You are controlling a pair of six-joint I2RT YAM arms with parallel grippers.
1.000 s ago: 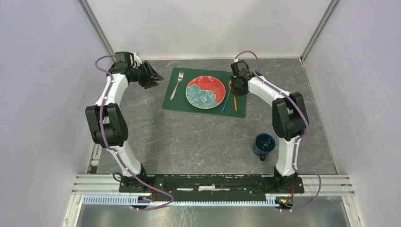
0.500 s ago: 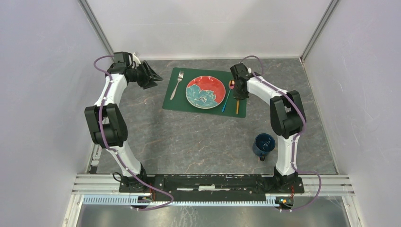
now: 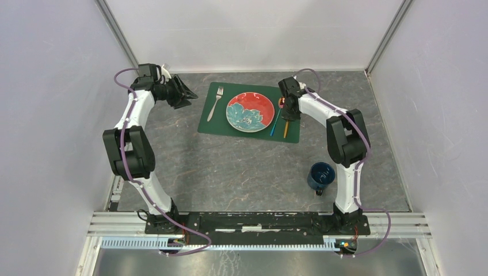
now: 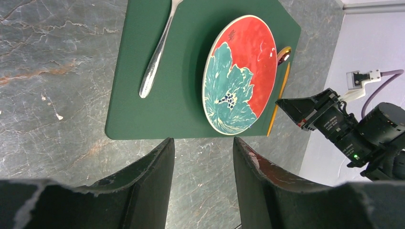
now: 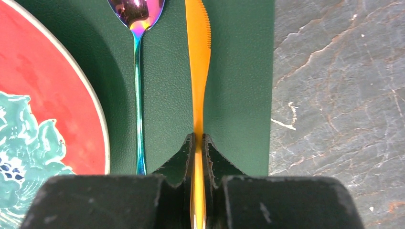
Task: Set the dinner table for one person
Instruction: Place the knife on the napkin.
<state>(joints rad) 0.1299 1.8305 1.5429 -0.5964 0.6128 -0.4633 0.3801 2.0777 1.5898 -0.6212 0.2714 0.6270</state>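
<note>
My left gripper (image 4: 203, 148) hangs open and empty over the dinner table (image 3: 241, 167), which spreads beneath both arms. On the green placemat (image 3: 212, 124), the fork (image 3: 215, 102) lies at nine o'clock of the red plate (image 3: 250, 111), the spoon (image 5: 137, 14) at three. My right gripper (image 5: 198, 139) pinches the orange knife (image 5: 199, 47) beside that spoon. The blue mug (image 3: 320, 175) stands at five o'clock.

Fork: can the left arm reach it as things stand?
Probably yes: the left gripper is open and empty beside the placemat, with the fork on its nearer side, apart from the plate.
</note>
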